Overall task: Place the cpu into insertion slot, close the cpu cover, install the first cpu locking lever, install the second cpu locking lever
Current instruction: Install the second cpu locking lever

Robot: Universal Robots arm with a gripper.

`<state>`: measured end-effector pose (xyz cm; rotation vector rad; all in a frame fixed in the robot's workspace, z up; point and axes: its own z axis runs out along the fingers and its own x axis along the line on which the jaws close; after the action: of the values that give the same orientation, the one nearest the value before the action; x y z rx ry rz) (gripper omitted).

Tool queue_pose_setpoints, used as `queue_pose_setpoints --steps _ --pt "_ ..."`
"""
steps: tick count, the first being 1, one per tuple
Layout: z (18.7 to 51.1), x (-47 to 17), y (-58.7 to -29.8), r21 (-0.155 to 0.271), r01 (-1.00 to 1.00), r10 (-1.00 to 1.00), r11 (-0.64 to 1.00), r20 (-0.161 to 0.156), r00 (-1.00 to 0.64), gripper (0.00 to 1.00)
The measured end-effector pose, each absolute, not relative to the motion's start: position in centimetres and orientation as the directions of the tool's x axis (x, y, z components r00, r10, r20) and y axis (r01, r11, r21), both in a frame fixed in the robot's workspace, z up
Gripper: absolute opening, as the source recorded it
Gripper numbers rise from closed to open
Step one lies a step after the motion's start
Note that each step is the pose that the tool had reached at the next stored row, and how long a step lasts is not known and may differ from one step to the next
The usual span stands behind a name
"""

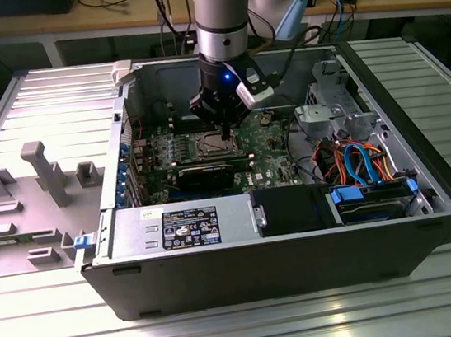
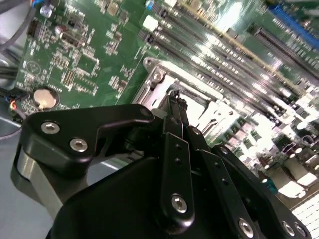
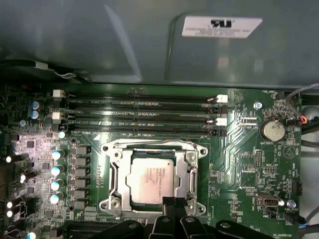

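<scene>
A: Gripper [image 3: 172, 203] sits low at the socket's [image 3: 110, 175] edge, fingers [image 2: 175, 107] pinched narrow together, holding nothing I can make out. Chip [image 3: 149, 175] lies in the socket, cover [image 3: 191, 172] down around it.

B: Press the lever slowly and keep the tips off the chip, I'd say.

A: Levers are hard to pick out; the fingertips hide that edge.

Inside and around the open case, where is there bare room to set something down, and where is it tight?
Bare: ribbed table in front of the computer case. Crowded: the insertion slot with the cpu, hemmed by the hand; cables toward the exterior view's right.
</scene>
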<state>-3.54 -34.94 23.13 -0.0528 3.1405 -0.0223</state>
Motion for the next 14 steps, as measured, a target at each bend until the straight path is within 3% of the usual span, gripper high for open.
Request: queue_pose_setpoints --steps 6,14 --pt "23.3 -3.5 -35.6 0.027 -0.034 -0.034 0.999 0.010 -0.999 0.11" --pt "23.4 -3.7 -36.3 0.032 -0.034 -0.035 0.999 0.016 -0.999 0.11"
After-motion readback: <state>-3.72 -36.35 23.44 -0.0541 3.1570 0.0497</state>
